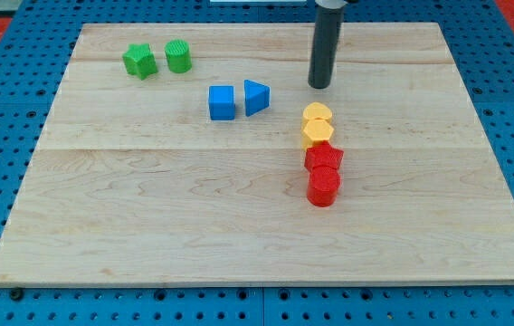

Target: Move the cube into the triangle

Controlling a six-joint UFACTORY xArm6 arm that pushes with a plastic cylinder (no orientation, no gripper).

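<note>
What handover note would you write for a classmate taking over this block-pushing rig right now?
My tip rests on the wooden board, touching no block, toward the view's right and slightly above the blue triangular block.
The blue cube sits just left of the triangle, a narrow gap between them.
Done: cube close to the triangle, contact not yet made.
Left: bring the tip round to the cube's left side and push it right into the triangle.

The rod [326, 41] is cut off by the view's top edge; 1 red block [324, 158] is partly hidden behind the red cylinder [323, 186].
</note>
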